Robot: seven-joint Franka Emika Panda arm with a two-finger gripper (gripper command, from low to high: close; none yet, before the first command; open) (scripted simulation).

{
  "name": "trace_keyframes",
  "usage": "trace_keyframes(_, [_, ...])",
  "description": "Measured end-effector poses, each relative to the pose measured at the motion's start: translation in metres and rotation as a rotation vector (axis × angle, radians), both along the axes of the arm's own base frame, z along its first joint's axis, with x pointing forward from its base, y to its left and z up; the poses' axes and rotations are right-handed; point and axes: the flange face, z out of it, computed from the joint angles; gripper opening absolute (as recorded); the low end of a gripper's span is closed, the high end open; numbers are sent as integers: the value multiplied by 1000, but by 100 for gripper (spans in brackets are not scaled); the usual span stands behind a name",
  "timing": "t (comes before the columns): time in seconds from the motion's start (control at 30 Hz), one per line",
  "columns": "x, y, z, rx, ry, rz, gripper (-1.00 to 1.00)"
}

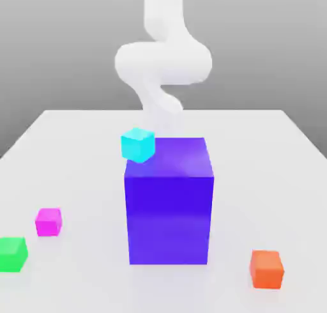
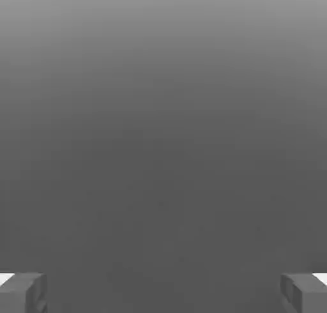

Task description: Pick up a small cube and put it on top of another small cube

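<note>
On the white counter (image 1: 268,145), seen from the exterior view, my pale arm (image 1: 163,62) rises behind a big blue-purple block (image 1: 169,209) that stands near the middle. A small cyan cube (image 1: 137,145) shows at the block's upper corner on the exterior view's left, its lower part overlapping the block's top edge; whether it rests on the block or sits behind it I cannot tell. The small magenta cube (image 1: 48,221) lies on the counter toward the exterior view's left, well apart from the block. The small green cube (image 1: 13,254) sits near it, closer to the camera and further left, at the picture's edge, with a narrow gap between the two. A small orange cube (image 1: 267,269) rests on the counter on the exterior view's right, in front of the block and apart from it. From the hand view, my fingers (image 2: 25,292) stand wide apart, one grey tip at each lower corner of the picture, with nothing but a plain grey background between them. I hold nothing, and both task cubes lie untouched on the counter
</note>
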Motion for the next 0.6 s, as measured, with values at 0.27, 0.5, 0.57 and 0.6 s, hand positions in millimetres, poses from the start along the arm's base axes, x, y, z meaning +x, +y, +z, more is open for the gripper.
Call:
trace_keyframes(0.27, [42,-116,-173,160,225,-452,0])
trace_keyframes(0.5, [-2,-204,-323,326,390,-848,0])
trace_keyframes(0.57, [-25,-221,-363,377,434,-961,0])
trace_keyframes(0.6, [-38,-228,-383,405,456,-1018,0])
